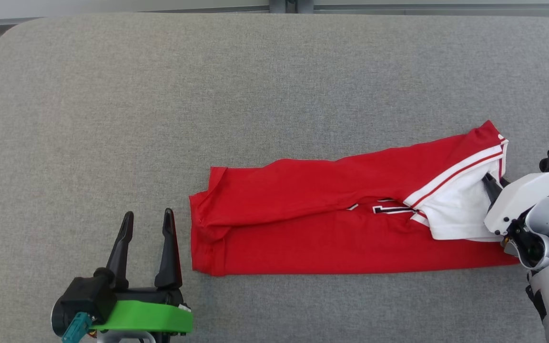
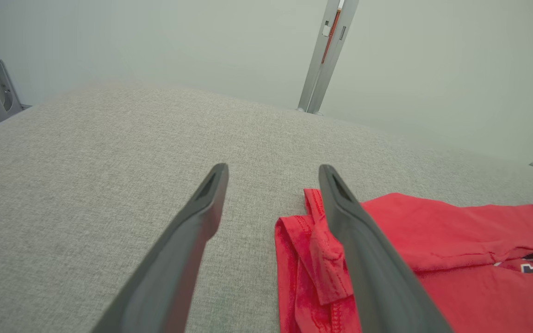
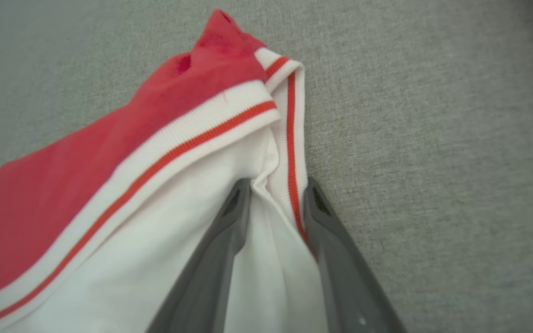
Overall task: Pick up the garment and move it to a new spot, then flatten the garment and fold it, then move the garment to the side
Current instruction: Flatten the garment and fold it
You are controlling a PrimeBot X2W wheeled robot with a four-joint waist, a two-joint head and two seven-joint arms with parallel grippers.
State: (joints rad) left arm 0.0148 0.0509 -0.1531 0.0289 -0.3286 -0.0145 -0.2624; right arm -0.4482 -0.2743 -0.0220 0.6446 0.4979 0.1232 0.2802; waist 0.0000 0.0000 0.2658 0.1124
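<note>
The garment [image 1: 327, 214] is a red shirt with white, red-striped trim, folded into a long band across the grey cushion [image 1: 160, 95]. In the right wrist view my right gripper [image 3: 278, 182] has its two fingers closing around a bunched fold of the white trim of the garment [image 3: 86, 185]. In the head view the right gripper [image 1: 491, 183] sits at the band's right end. My left gripper [image 1: 148, 214] stands open just left of the band's left end, holding nothing. From the left wrist, the left gripper [image 2: 273, 171] hovers beside the hem of the garment [image 2: 433, 240].
The cushion's rounded left corner [image 1: 12, 38] and back edge run along the top of the head view. A grey metal post [image 2: 326, 55] stands behind the cushion against a pale wall. Bare cushion lies left of and behind the shirt.
</note>
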